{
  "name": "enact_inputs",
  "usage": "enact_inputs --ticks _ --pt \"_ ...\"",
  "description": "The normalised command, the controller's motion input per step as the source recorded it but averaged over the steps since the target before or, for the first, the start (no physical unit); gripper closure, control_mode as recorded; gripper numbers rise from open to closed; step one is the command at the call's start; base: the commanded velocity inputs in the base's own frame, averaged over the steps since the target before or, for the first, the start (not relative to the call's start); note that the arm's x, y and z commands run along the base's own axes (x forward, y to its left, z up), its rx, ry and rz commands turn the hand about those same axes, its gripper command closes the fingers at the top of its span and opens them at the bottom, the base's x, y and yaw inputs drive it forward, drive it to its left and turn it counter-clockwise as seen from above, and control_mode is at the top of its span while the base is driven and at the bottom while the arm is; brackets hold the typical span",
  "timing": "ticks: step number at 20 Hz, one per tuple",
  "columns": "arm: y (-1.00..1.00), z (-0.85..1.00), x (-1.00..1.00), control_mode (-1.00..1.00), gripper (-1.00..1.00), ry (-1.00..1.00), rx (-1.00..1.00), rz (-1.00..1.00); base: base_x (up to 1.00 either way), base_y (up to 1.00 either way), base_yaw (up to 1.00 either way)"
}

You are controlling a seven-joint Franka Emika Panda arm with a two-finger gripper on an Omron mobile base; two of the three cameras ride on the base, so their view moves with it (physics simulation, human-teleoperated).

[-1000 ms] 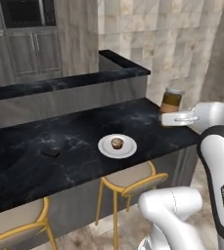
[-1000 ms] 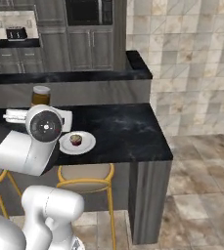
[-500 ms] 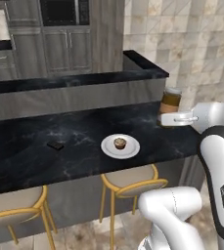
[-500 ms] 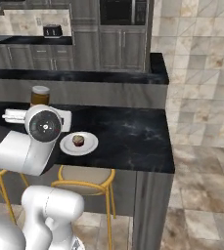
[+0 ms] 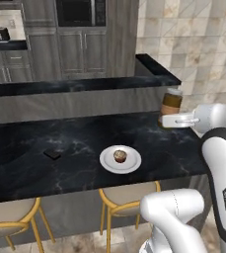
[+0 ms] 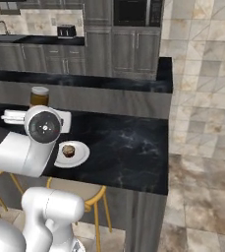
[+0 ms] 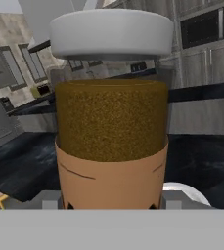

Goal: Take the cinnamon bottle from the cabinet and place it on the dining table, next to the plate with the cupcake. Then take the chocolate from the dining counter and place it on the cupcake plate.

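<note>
Dark marble dining counter runs across mid-frame, cabinets behind. Gripper at center right, fingers pinching the cinnamon bottle, held upright above counter's right end. Plate w/ cupcake sits center; chocolate at left. Step: carrying bottle in. Next: lower it just beside plate, w/o clipping rim.

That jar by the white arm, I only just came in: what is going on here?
The robot's gripper is shut on a cinnamon bottle, holding it upright above the right end of the black counter. A plate with a cupcake sits on the counter to its left, and a small dark chocolate lies further left. The bottle is not yet set down.
</note>
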Motion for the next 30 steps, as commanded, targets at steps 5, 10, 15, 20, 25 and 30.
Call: enact_inputs --ticks 5,10,15,20,25,30 --pt "0.0 0.0 0.0 1.0 1.0 0.0 0.0 0.0 0.6 -0.4 0.16" --pt "0.0 0.0 0.0 1.0 1.0 0.0 0.0 0.0 0.62 -0.38 0.16" --pt "0.0 0.0 0.0 1.0 1.0 0.0 0.0 0.0 0.26 -0.15 0.08" --pt "0.0 0.0 0.0 1.0 1.0 0.0 0.0 0.0 0.01 0.0 0.0" --pt "0.0 0.0 0.0 1.0 1.0 0.0 0.0 0.0 0.0 0.0 0.0" --pt "0.0 0.0 0.0 1.0 1.0 0.0 0.0 0.0 0.03 -0.09 0.04"
